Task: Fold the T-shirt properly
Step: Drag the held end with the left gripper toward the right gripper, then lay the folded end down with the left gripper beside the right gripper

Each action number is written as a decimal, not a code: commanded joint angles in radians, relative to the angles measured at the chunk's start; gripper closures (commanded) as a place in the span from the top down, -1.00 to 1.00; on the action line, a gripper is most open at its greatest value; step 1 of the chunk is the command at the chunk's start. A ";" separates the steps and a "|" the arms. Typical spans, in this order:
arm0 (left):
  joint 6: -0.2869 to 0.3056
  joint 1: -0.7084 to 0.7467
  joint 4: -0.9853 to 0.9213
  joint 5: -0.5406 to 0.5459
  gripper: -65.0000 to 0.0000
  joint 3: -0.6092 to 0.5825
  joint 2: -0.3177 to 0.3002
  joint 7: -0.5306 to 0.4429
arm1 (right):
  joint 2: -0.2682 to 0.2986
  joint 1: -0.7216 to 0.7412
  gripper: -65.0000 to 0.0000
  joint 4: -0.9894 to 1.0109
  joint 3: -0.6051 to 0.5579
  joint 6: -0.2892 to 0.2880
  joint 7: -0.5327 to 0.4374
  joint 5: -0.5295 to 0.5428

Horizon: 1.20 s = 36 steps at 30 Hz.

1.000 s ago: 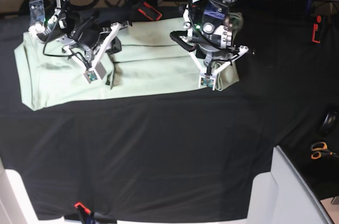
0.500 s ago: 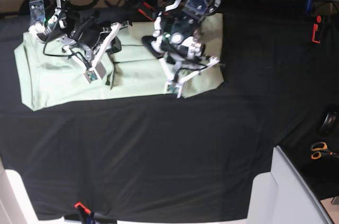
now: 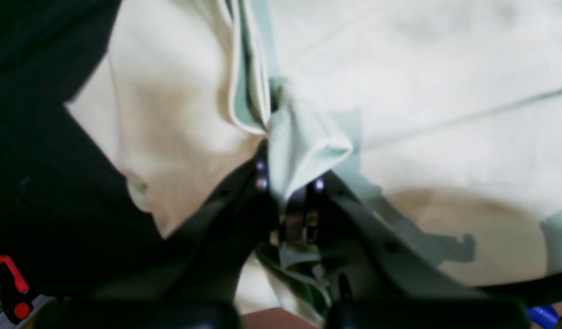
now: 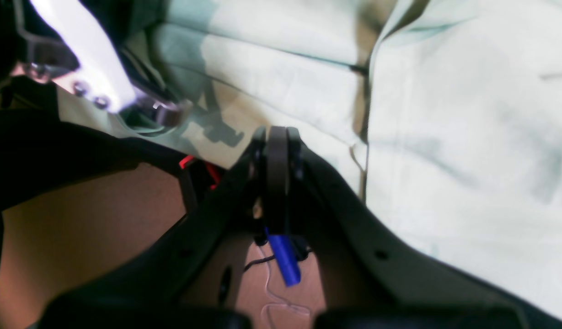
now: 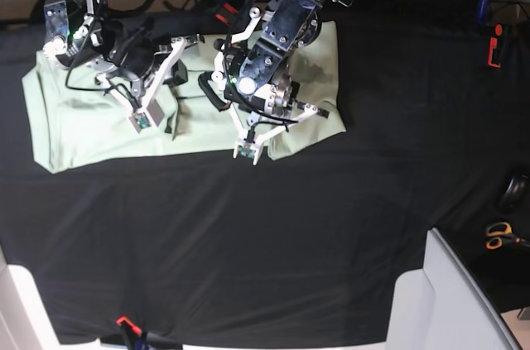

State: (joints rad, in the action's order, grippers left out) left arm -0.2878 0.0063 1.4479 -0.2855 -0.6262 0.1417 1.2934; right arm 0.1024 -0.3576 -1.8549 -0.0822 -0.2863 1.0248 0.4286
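The left gripper (image 3: 287, 183) is clamped on a bunched corner of the pale mint-green cotton T-shirt (image 5: 91, 118), lifting that end over the middle. Farther off, the right gripper (image 4: 277, 151) has its jaws together, empty, resting over the cloth. On the black tablecloth (image 5: 248, 242) the shirt looks about half folded; I'd say the crosswise fold is left.

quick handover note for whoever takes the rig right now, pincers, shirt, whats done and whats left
Left pincer: shut on a bunched fold of the pale mint-green cloth T-shirt, carrying it across the shirt.
Right pincer: shut, holding nothing, above the shirt's other end.
The shirt lies lengthwise on the black tablecloth, one end partly doubled over.
Left: lay that fold flat, release, then finish the remaining folds.
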 commanded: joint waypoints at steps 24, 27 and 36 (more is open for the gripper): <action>-0.006 -0.090 0.015 0.256 -1.00 -0.137 0.015 -0.011 | -0.002 -0.005 -1.00 0.051 0.135 -0.004 -0.123 0.016; -0.006 -0.096 0.015 0.256 -1.00 -0.137 0.015 -0.011 | -0.002 -0.007 -1.00 0.027 0.212 -0.004 -0.116 0.016; -0.003 -0.111 0.012 0.291 -1.00 -0.154 0.015 -0.034 | -0.002 -0.005 -1.00 0.030 0.298 -0.004 -0.114 0.016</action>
State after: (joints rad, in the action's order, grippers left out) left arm -0.2897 -0.0875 1.4452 -0.0006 -0.7746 0.1406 1.2762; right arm 0.0944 -0.3683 -1.8103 0.2127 -0.2863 0.9249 0.4324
